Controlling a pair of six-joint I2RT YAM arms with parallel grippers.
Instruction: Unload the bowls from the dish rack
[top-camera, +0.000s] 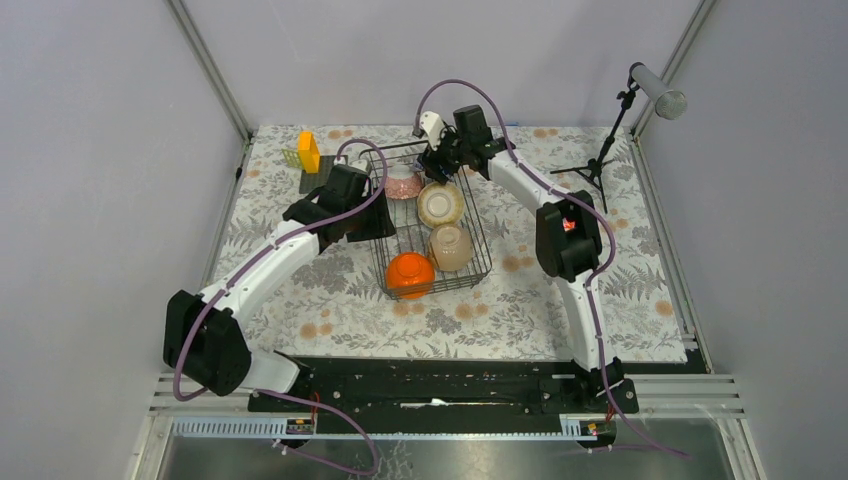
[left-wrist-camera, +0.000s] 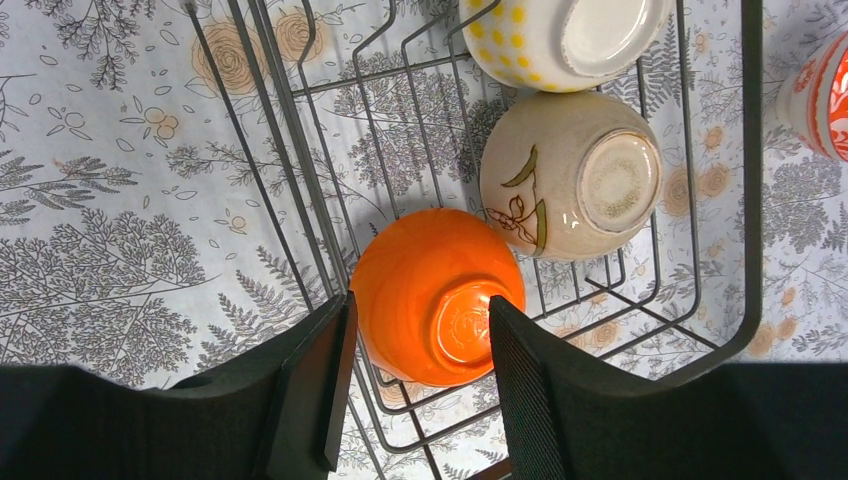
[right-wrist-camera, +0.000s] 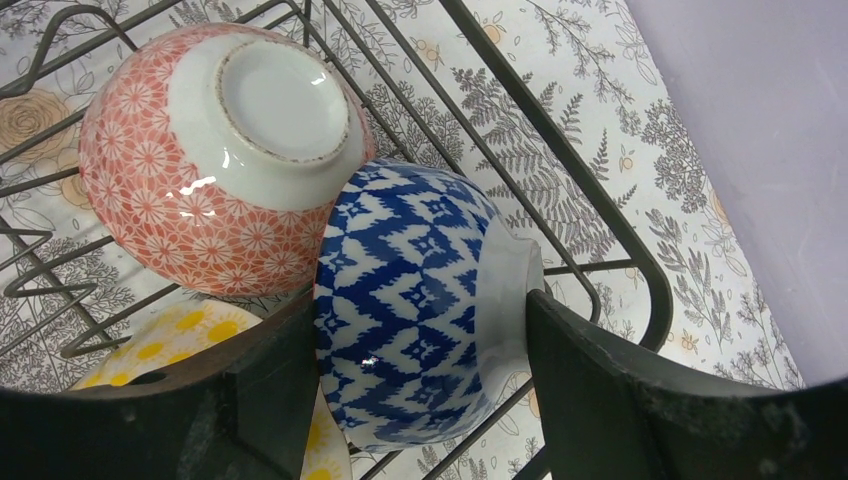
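Note:
The black wire dish rack (top-camera: 478, 232) stands mid-table. In it lie a bright orange bowl (top-camera: 410, 272), a cream bowl (top-camera: 451, 246), a yellow-dotted cream bowl (top-camera: 440, 204) and a pinkish patterned bowl (top-camera: 403, 183), all bottom-up or tilted. My left gripper (top-camera: 378, 222) is open above the rack's left side. In its wrist view the orange bowl (left-wrist-camera: 435, 295) lies below and between the open fingers (left-wrist-camera: 320, 390), untouched. My right gripper (top-camera: 440, 158) is at the rack's far end, shut on the blue-and-white bowl (right-wrist-camera: 420, 290), beside the pinkish bowl (right-wrist-camera: 200, 170). A red-and-white bowl (left-wrist-camera: 825, 95) shows past the rim.
An orange-yellow block (top-camera: 308, 152) and a small green rack (top-camera: 292, 158) stand at the far left. A microphone on a stand (top-camera: 610, 140) is at the far right. The table has a floral cloth (top-camera: 560, 300) and walls close on both sides.

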